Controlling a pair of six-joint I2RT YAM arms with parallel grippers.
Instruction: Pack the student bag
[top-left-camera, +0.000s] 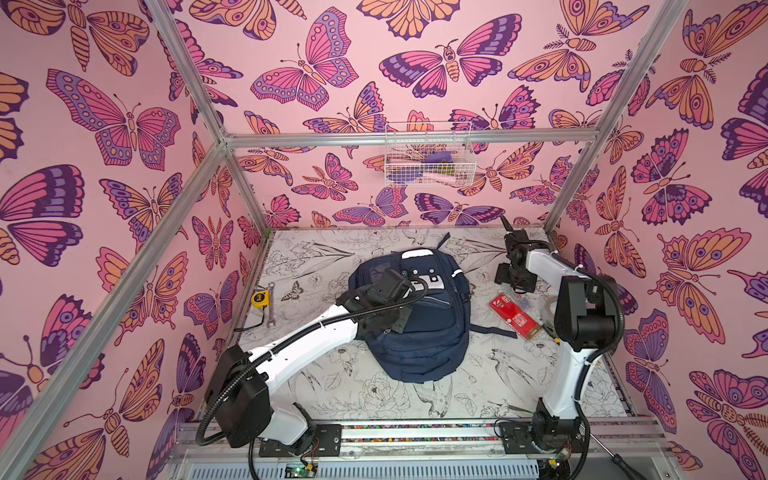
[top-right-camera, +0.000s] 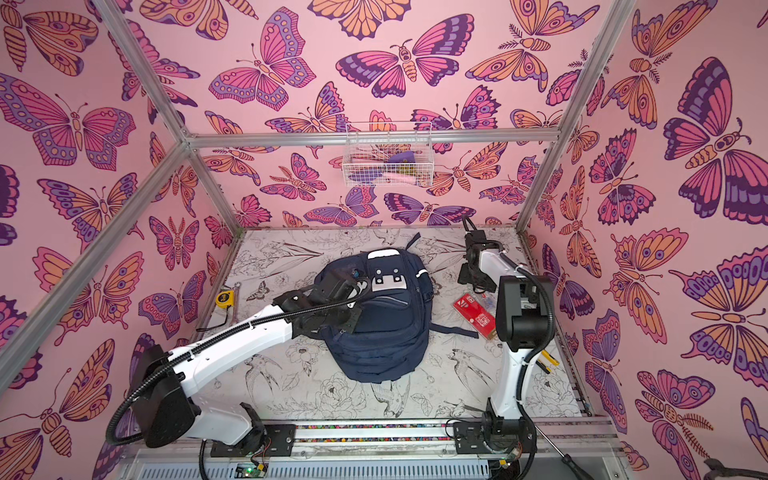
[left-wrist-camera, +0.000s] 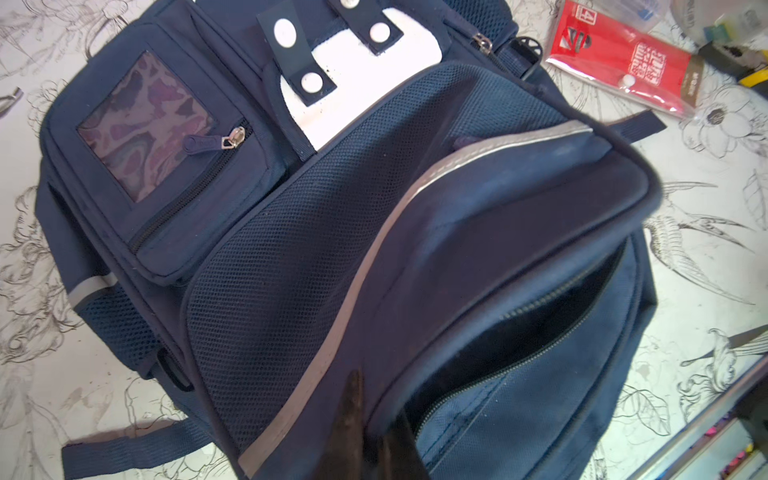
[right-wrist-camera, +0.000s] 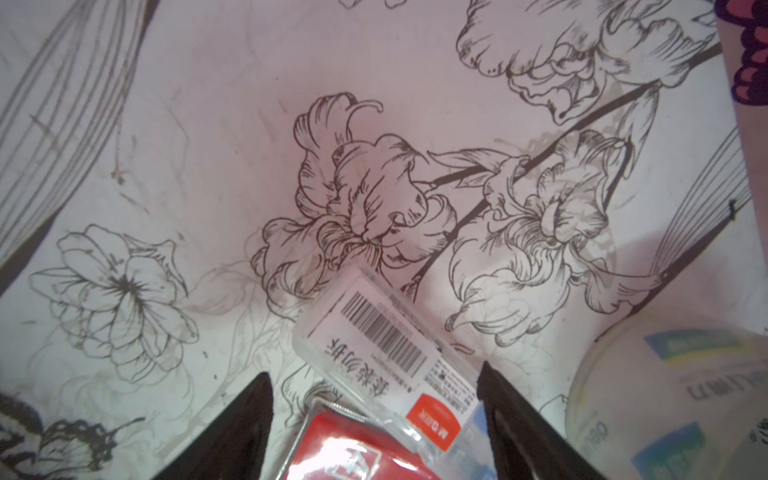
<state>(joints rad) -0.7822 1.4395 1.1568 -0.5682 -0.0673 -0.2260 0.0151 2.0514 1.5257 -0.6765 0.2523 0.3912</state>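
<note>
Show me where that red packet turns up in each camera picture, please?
Both top views: the red packet lies on the table right of the student bag.
Left wrist: the packet lies on the table beside the bag.
Right wrist: partly cut off, between the fingers of the open right gripper.
Shared landmark: the bag, except in the right wrist view.

Navy student bag, lying front-up at centre, front pocket unzipped, gaping
</note>
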